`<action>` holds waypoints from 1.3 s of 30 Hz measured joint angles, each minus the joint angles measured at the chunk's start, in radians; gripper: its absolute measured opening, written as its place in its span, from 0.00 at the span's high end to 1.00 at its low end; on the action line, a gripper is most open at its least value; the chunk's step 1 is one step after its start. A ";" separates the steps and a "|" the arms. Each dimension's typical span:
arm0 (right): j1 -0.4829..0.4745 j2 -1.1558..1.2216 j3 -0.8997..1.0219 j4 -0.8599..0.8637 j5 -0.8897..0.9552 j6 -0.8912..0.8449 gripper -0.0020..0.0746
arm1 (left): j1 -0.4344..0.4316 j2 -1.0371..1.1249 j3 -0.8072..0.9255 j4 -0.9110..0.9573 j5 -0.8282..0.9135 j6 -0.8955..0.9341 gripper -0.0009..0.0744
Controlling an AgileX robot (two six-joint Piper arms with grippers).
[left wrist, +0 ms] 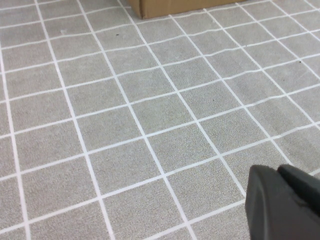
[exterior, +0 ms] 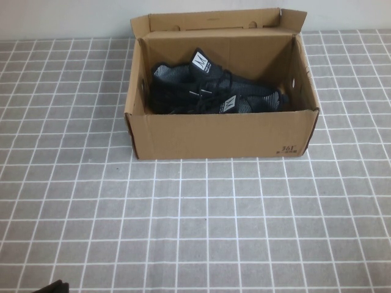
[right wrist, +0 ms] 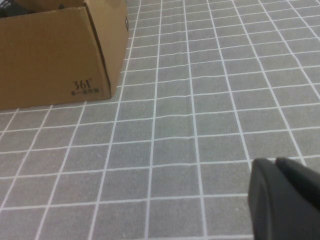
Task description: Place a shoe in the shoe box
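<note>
Black sneakers [exterior: 214, 91] already lie inside the shoe box [exterior: 220, 134], lid open. Left gripper [left wrist: 285, 205] and right gripper [right wrist: 285, 200] hover low over the worktop [exterior: 195, 226], fingers together, so I judge both arms should simply keep clear of the box.

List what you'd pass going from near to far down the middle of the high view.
Bare checked tablecloth → front wall of the shoe box → black shoes inside it → the box's raised lid flap. Both claws sit parked near the robot, shut.

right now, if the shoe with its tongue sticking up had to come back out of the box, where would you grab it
Grip the shoe at its raised tongue and collar, coming straight down from above: the shoe box walls block the sides. Left gripper and right gripper are shut, low above the table.
</note>
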 joint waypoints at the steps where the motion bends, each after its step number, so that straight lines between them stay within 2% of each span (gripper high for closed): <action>1: 0.000 0.000 0.000 0.000 0.000 0.000 0.99 | 0.000 0.000 0.000 0.000 0.000 0.000 0.99; 15: 0.000 0.000 0.000 -0.002 0.002 0.000 0.99 | 0.000 0.000 0.000 0.003 0.000 0.000 0.99; 19: 0.000 0.000 0.000 -0.002 0.002 0.000 0.99 | 0.008 -0.029 0.000 0.067 -0.011 0.028 0.99; 22: 0.000 0.000 0.000 -0.002 0.002 0.000 0.99 | 0.073 -0.076 0.000 0.058 -0.048 0.034 0.99; 28: 0.000 0.000 0.000 -0.002 0.004 0.000 0.99 | 0.277 -0.221 0.000 -0.005 -0.080 -0.017 0.99; 31: 0.000 0.000 0.000 -0.002 0.004 0.000 0.99 | 0.315 -0.269 0.000 -0.007 -0.050 -0.028 0.99; 39: 0.000 0.000 0.000 -0.002 0.006 0.000 0.99 | 0.323 -0.275 0.000 -0.002 0.146 -0.037 0.99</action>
